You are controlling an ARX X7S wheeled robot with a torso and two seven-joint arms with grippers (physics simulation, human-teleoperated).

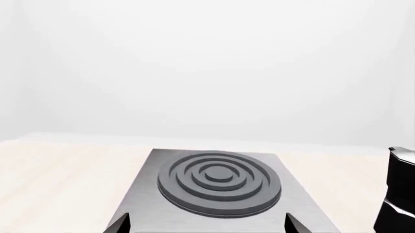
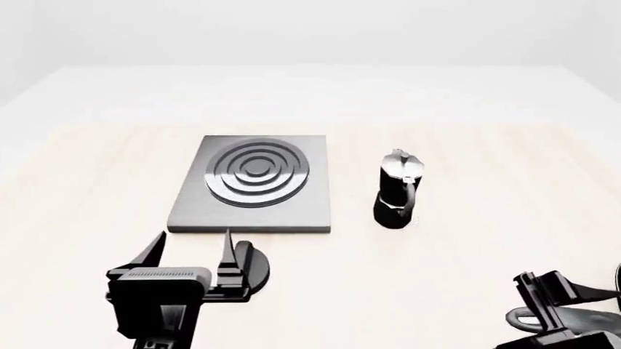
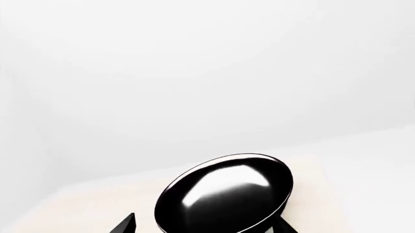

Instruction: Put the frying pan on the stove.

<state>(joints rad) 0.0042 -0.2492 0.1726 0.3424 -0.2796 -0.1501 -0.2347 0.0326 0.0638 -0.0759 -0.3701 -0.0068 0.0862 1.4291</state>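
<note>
The frying pan [image 3: 227,194], round, shallow and glossy black, shows in the right wrist view and just barely at the right edge of the head view, just ahead of my right gripper [image 3: 202,225]. That gripper is open, with one fingertip [image 3: 123,224] on each side of the pan's near rim. The pan's handle is hidden. The stove [image 2: 254,182], a square grey plate with raised dark grey rings, lies on the pale table left of centre. My left gripper [image 2: 189,251] hovers just in front of the stove's near edge, open and empty. The stove also fills the left wrist view [image 1: 220,182] ahead of that gripper [image 1: 207,225].
A black and silver moka pot [image 2: 398,189] stands right of the stove and shows at the edge of the left wrist view [image 1: 399,194]. A small round black knob [image 2: 256,265] lies by the left gripper. The right arm [image 2: 553,313] sits at the bottom right corner.
</note>
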